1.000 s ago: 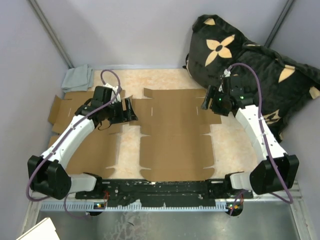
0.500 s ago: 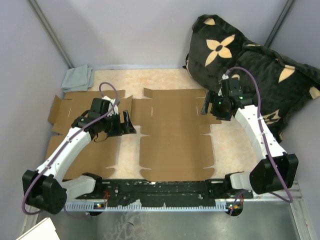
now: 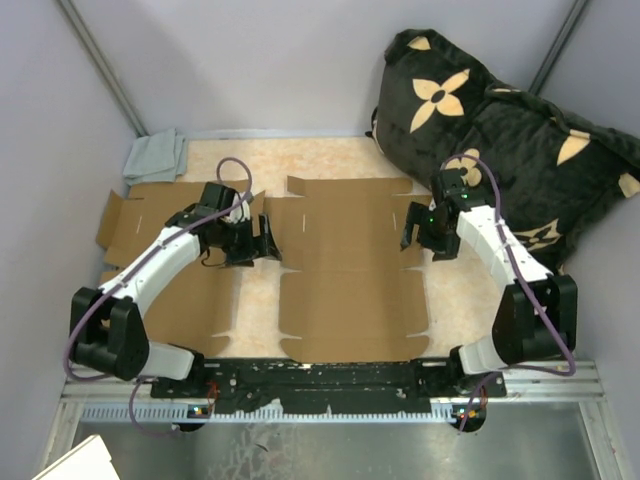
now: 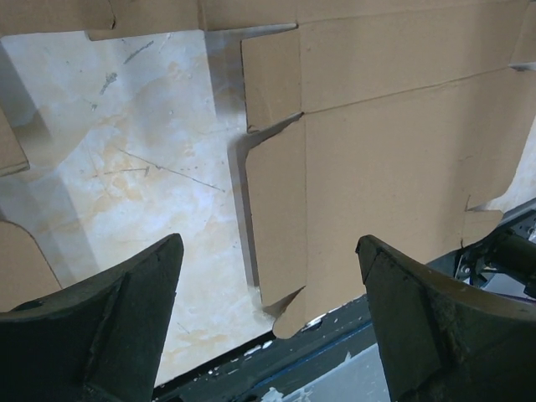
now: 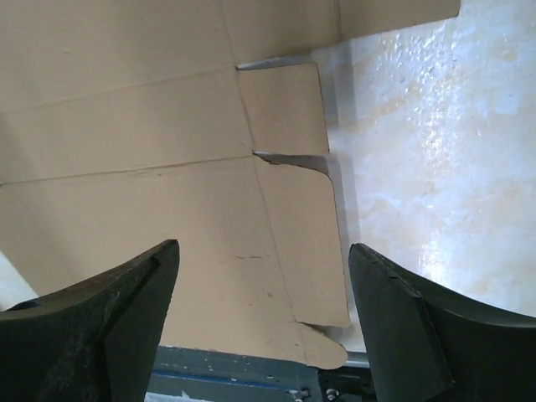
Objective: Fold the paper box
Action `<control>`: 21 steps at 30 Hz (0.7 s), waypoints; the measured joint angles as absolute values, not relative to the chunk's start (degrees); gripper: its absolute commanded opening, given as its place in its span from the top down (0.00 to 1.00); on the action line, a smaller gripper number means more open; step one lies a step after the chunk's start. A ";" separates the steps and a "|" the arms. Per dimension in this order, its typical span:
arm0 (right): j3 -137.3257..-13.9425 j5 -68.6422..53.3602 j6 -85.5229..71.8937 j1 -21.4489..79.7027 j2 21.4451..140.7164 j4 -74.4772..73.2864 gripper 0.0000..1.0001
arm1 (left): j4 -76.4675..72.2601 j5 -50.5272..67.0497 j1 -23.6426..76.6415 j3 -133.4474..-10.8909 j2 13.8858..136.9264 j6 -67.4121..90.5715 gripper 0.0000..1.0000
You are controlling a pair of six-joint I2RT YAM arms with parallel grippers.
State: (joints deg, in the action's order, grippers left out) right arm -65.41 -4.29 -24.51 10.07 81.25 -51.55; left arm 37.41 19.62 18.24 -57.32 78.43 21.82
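The paper box is a flat brown cardboard blank lying unfolded on the marbled table top. My left gripper hovers open over the blank's left edge. In the left wrist view its side flaps lie flat between my black fingers. My right gripper hovers open over the blank's right edge. The right wrist view shows the blank and its right flaps under the spread fingers. Neither gripper holds anything.
A second flat cardboard blank lies at the left under my left arm. A grey cloth sits in the far left corner. A black cushion with tan flowers fills the far right. A black rail runs along the near edge.
My left gripper has come down a little towards the blank's left edge, its arm swinging in. My right gripper has come a little nearer along the right edge and its jaws have spread wider.
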 measured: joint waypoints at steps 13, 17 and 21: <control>-62.04 -3.46 -24.01 10.07 88.99 -46.92 0.22 | 34.52 21.67 18.24 -60.18 90.96 22.72 0.11; -61.52 -2.74 -23.42 10.07 89.95 -45.39 0.22 | 33.23 22.59 18.24 -61.30 92.97 22.70 0.12; -61.52 -2.24 -22.68 10.07 92.23 -44.18 0.22 | 32.51 22.81 18.24 -62.57 96.14 22.63 0.13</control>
